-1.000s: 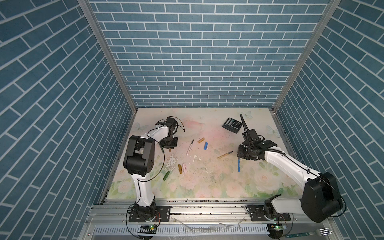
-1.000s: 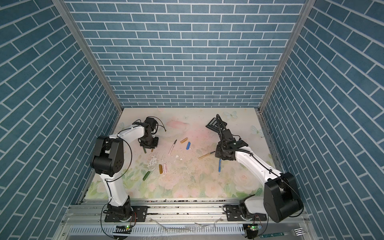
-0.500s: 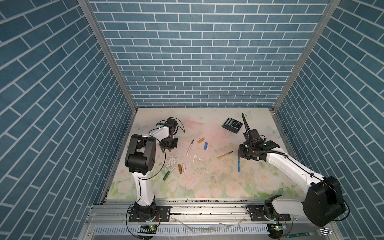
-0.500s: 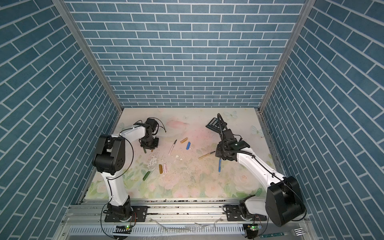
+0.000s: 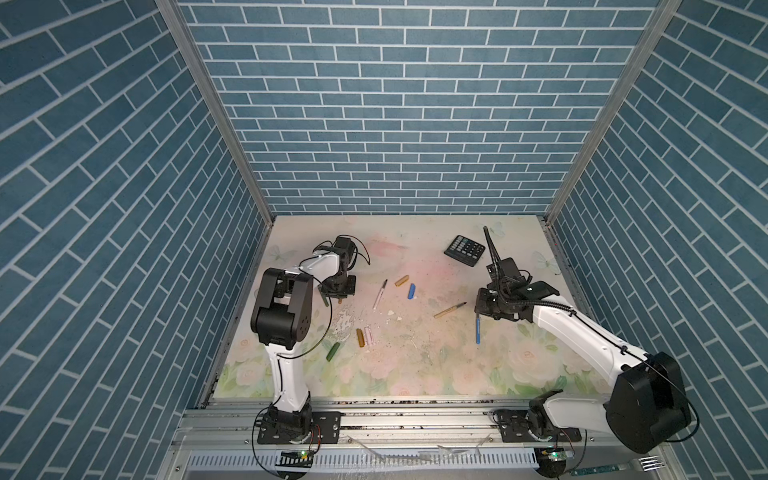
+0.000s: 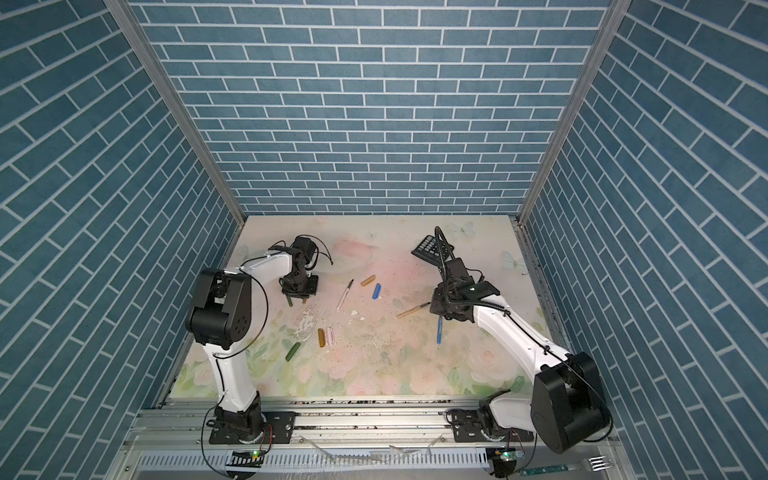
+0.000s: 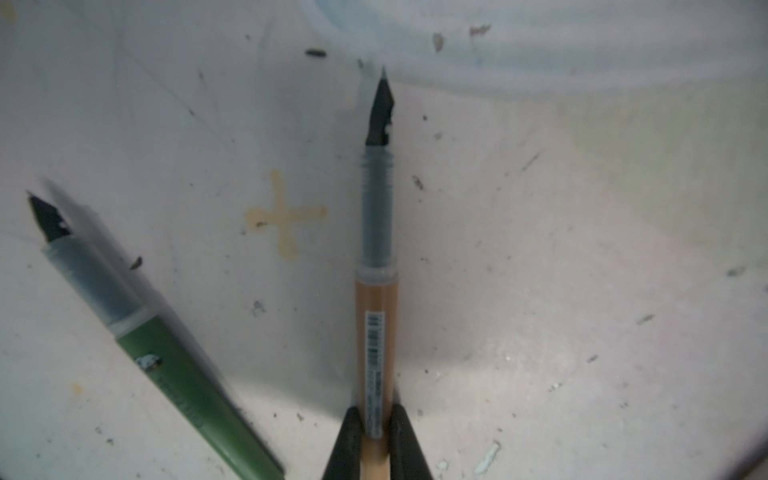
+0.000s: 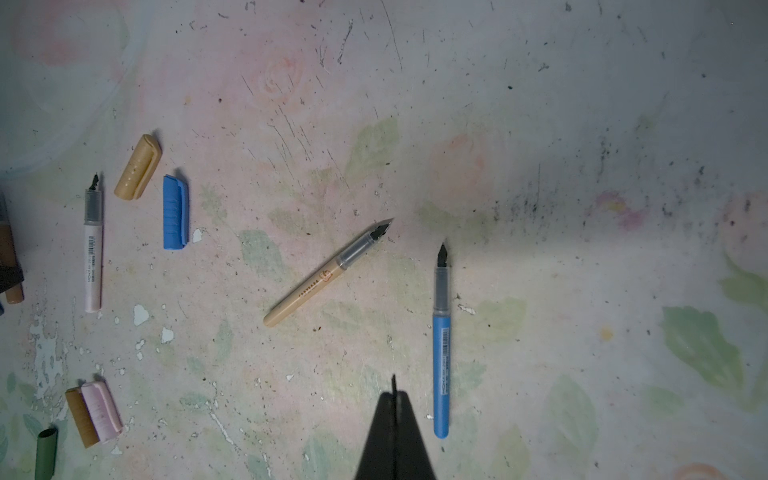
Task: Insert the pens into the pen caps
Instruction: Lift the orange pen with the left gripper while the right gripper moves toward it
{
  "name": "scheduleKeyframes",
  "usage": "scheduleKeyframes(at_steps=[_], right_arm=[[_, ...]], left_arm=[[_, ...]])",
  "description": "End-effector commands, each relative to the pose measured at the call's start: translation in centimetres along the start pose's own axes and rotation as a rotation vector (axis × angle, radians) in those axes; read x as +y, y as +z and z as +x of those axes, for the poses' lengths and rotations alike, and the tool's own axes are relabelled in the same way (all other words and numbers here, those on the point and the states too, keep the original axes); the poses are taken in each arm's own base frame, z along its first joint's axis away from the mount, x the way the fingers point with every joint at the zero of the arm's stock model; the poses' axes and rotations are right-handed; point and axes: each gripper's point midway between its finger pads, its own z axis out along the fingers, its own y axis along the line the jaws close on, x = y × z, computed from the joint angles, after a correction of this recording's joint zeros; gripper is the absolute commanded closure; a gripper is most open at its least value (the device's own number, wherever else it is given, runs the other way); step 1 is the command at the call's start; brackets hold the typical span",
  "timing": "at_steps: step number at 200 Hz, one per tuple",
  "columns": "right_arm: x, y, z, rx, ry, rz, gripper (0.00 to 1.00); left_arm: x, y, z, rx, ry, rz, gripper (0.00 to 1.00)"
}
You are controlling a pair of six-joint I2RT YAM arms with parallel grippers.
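In the left wrist view my left gripper (image 7: pixel 376 419) is shut on the rear of the brown pen (image 7: pixel 376 316), whose dark tip points away from the jaws. The green pen (image 7: pixel 183 374) lies on the mat beside it. My right gripper (image 8: pixel 394 399) is shut and empty, just beside the blue pen (image 8: pixel 441 353). The tan pen (image 8: pixel 320 278) and white-pink pen (image 8: pixel 93 257) lie further off. The caps lie loose: tan (image 8: pixel 138 167), blue (image 8: pixel 175 212), pink (image 8: pixel 102 410) against brown (image 8: pixel 81 417), and green (image 8: pixel 45 453). In a top view the left gripper (image 5: pixel 340 293) is a little left of centre and the right gripper (image 5: pixel 490 309) at the right.
A black calculator (image 5: pixel 464 250) lies at the back right of the floral mat (image 5: pixel 415 374). A metal fork (image 5: pixel 648 462) rests on the rail in front of the mat. Brick-patterned walls close in three sides.
The left gripper's jaws have closed onto the brown pen. The right arm has barely moved and its gripper stays shut.
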Motion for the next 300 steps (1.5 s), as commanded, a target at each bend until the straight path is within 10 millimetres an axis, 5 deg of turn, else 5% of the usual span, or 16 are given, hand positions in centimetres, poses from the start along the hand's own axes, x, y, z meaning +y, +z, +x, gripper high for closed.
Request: scheduleKeyframes(at_steps=[1,54,103,142,165,198,242,300], right_arm=[[0.9,-1.1,-0.9,-0.034,0.022,-0.030,0.96],[2.6,-2.3,-1.4,-0.093,0.026,-0.150,0.89],[5.6,-3.2,-2.1,-0.103,-0.012,-0.305,0.85],[10.3,-5.6,-3.2,-0.171,-0.082,-0.457,0.77],[14.2,-8.2,-4.1,-0.252,-0.132,-0.604,0.68],[18.2,-11.1,-5.1,-0.332,-0.180,-0.733,0.57],[22.6,-12.0,-5.1,-0.306,-0.236,-0.837,0.51],[24.3,-10.7,-4.8,-0.299,-0.243,-0.817,0.51]], left_arm=[[-0.5,-0.9,0.6,-0.002,0.023,-0.004,0.95],[-4.0,-7.5,-0.8,-0.236,0.096,0.123,1.00],[-8.9,-13.8,0.1,-0.451,0.226,0.323,1.00],[-15.2,-18.7,3.3,-0.551,0.416,0.562,1.00],[-17.2,-20.8,4.9,-0.583,0.465,0.701,1.00],[-18.8,-22.8,6.1,-0.585,0.496,0.848,1.00],[-19.3,-23.6,6.6,-0.589,0.502,0.898,1.00],[-19.2,-24.1,6.8,-0.601,0.501,0.909,1.00]])
